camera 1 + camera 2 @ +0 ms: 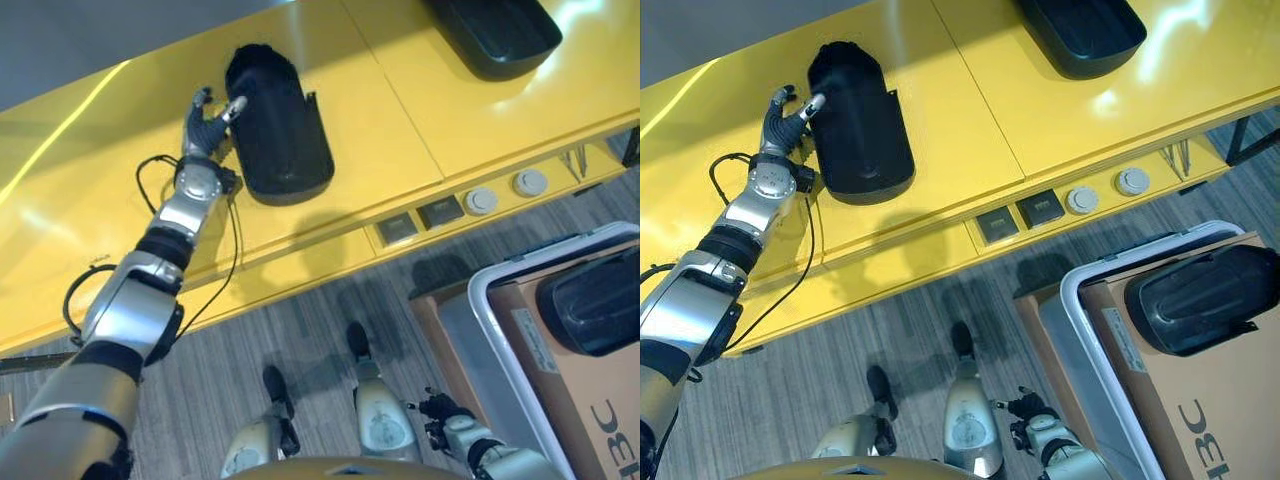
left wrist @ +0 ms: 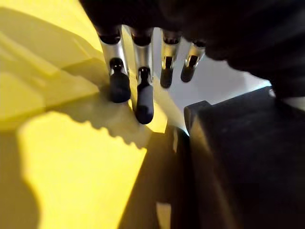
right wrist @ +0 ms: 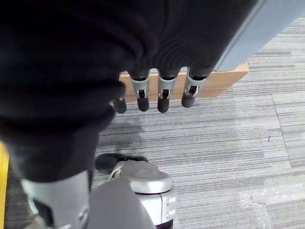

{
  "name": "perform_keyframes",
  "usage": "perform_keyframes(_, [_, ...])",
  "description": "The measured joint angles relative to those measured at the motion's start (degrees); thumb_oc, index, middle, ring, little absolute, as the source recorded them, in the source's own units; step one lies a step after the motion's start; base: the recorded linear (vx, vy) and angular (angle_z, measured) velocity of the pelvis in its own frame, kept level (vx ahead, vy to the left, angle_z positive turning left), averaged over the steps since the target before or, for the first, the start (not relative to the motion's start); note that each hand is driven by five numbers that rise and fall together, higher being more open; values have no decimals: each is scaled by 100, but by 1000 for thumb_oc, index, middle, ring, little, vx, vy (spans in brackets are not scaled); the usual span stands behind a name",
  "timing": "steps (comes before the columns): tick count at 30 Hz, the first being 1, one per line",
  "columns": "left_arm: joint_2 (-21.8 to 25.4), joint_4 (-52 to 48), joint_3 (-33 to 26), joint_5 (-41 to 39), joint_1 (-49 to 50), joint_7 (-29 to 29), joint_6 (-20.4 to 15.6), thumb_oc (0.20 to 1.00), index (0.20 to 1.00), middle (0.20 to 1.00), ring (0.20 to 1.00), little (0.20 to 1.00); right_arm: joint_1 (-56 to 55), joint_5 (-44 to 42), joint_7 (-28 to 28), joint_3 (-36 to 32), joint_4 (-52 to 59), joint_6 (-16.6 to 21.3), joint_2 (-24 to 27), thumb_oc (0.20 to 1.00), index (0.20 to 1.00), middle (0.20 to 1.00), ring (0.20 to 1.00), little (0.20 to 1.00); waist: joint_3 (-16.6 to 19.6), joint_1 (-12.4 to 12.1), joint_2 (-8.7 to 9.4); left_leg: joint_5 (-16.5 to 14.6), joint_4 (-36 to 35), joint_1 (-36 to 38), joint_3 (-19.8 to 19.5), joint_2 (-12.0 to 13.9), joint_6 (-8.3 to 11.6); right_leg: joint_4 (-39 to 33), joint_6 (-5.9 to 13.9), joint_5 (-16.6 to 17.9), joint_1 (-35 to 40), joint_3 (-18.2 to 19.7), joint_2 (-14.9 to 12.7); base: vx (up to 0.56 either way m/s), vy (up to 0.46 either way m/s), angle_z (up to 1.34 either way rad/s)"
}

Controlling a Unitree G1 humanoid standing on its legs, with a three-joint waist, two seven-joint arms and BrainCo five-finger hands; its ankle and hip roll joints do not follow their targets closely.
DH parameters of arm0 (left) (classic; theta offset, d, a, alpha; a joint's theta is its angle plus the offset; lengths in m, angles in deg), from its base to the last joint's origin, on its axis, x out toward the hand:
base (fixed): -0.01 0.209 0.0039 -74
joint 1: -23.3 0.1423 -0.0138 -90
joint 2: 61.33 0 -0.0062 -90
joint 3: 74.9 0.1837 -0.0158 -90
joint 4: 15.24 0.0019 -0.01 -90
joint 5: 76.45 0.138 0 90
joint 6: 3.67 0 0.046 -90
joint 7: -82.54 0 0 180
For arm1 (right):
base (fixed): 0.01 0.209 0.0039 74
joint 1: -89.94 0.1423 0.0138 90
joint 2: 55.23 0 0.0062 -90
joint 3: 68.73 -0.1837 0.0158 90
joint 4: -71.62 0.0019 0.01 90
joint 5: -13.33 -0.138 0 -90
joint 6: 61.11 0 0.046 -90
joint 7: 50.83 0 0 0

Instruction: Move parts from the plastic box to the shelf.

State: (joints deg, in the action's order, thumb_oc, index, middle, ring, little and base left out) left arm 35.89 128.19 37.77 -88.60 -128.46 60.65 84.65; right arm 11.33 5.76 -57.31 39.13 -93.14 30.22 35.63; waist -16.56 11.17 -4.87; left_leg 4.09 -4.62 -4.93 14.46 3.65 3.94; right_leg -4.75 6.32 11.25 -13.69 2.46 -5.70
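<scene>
- The left arm is built of silver-grey shells with rounded edges, split by black bands at the joints; it lies over the yellow shelf.
- A round silver wrist joint sits at the shelf end of that arm.
- The left hand, above the shelf, has a dark back and silver fingers that end in rounded dark tips.
- A dark ribbed cover wraps the back of that hand.
- The right hand, well off the shelf, is dark, on a silver-grey right arm.
- Its fingers are short silver tubes with dark tips, under a black ribbed wrist cover.
</scene>
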Motion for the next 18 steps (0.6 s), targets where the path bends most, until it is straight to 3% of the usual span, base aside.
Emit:
perform_keyframes(7, [-208, 27, -21, -404, -76, 110, 39, 1000, 1000, 1000, 1000, 1000, 51, -3, 2, 6, -40, -49, -44, 1000, 1000, 1000, 1000, 1000, 2, -15, 13, -4, -20, 137, -22, -2, -7, 1, 1, -1, 157, -19, -4, 0, 0, 0])
perform_keyframes(15, [-233, 86, -20, -690, 51, 251, 43, 1000, 1000, 1000, 1000, 1000, 101, 4, 27, -1, -36, -118, -129, 1000, 1000, 1000, 1000, 1000, 132, -25, 176, -47, -32, 552, -58, 25, -9, 0, -16, -48, 598, -124, -3, 64, 0, 3])
perform_keyframes(18, [-177, 107, -27, -683, 252, 277, 45, 1000, 1000, 1000, 1000, 1000, 54, 10, 104, -13, -47, -163, -227, 1000, 1000, 1000, 1000, 1000, 505, -89, 257, -98, -34, 728, -76, 88, 25, -37, -53, -162, 793, -180, 13, 58, -12, 7])
